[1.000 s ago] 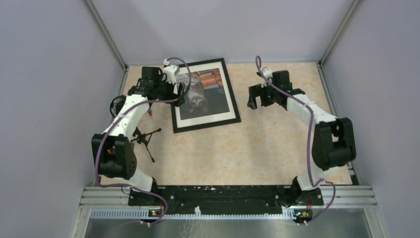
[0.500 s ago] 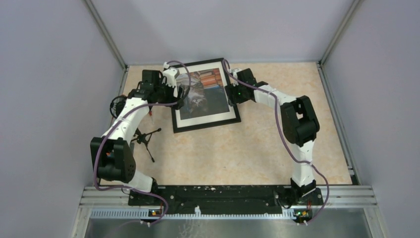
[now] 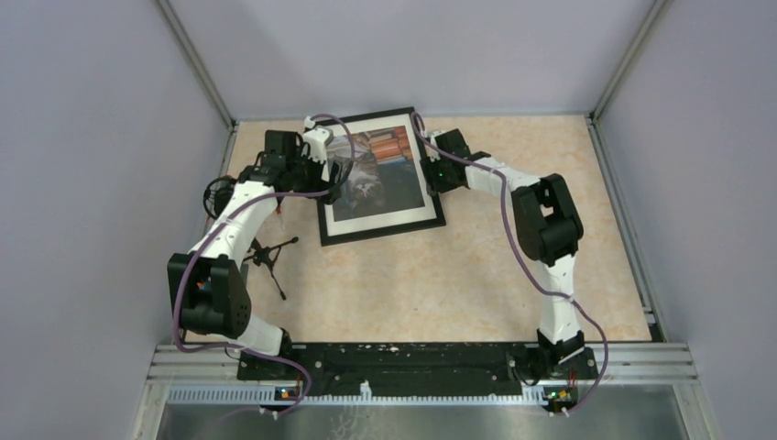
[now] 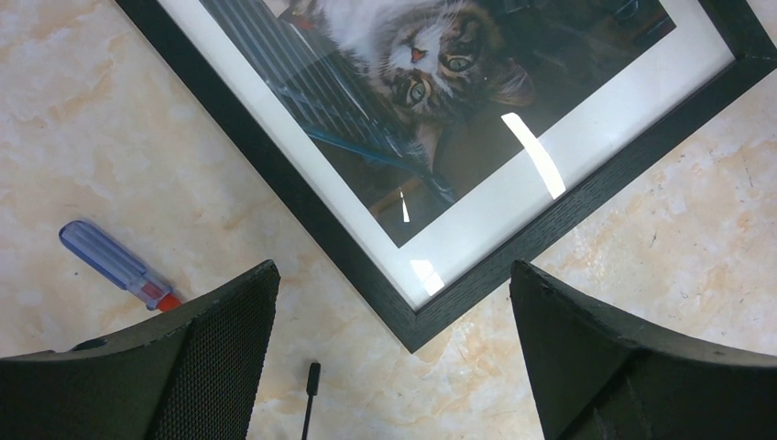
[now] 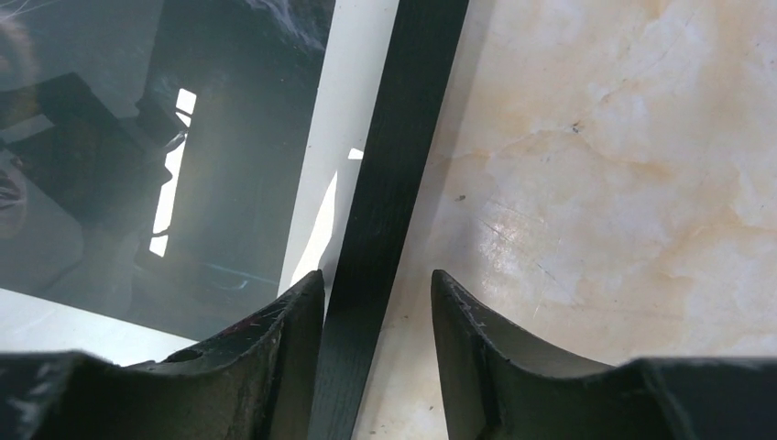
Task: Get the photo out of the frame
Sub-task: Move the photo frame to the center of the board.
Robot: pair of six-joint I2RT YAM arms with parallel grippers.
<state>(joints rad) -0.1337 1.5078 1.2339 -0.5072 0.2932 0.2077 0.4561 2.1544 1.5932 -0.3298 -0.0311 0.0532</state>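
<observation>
Squarely astride the right rail of the frame [image 5: 394, 165], flat far-centre on the table [image 3: 476, 275] with the photo [image 4: 431, 73] inside: rail running near-to-far between the right gripper's [image 5: 376, 280] half-parted, unclamped fingers, left gripper [image 4: 394, 266] splayed wide over its left side.

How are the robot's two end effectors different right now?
The left end effector gapes wide above a corner of the thin black rectangular picture frame; the right end effector is narrower. The left holds nothing; the right straddles the frame's side rail. Both are black with two fingers.
</observation>
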